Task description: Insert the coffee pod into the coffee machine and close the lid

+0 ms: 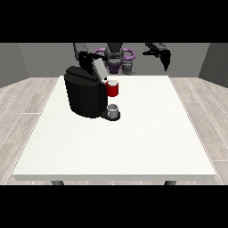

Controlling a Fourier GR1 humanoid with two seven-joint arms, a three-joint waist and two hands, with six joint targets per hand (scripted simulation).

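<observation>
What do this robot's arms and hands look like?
Both arms look dark grey to black and slim. The hand at the view's right is black and narrow. The hand at the view's left is black too, largely merging with the black boxy coffee machine.

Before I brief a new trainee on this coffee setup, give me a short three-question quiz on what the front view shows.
1. True or false: the machine stands at the view's left part of the table.
2. What stands on the machine's base, under the red part? A) a grey cup B) a spoon C) a plate
3. Fill in: the hand at the view's right is raised above the table's far edge and touches ____.

Key: 1 true. 2 A, the cup. 3 nothing. The hand at the view's left is at the machine's lid.
</observation>
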